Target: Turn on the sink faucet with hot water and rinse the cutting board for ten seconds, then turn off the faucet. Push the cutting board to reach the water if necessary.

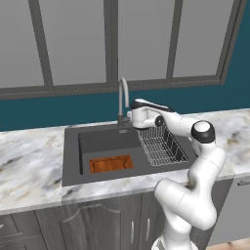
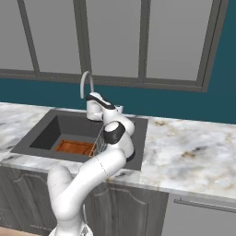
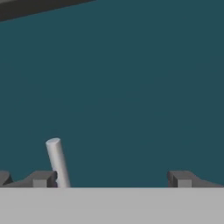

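Grey metal marked the target: the small side lever (image 3: 57,162) of the sink faucet (image 1: 122,97) stood as a slim, nearly upright rod just inside the gripper's (image 3: 111,178) one finger, close against that fingertip (image 3: 41,178), with the other fingertip well apart across the gap. The jaws were spread fully wide and held nothing. Seen from the left base camera, the hand (image 1: 139,116) sat at the foot of the gooseneck spout, just to its right, at the back rim of the sink (image 1: 71,156); from the right base camera the hand (image 2: 94,108) hung directly below the spout's curve.

No water ran from the spout, so the first step, turning on hot water, appeared not yet done. The coming move seemed to turn on that lever lying off-centre between the fingers, likelier to be nudged sideways than pinched.

Inside the dark basin, the cutting board (image 1: 111,163) lay flat on the floor near the front wall, its long axis running left to right, forward of the spout and apparently not beneath its outlet. A wire dish rack (image 1: 161,146) filled the basin's right part, empty as far as could be seen.
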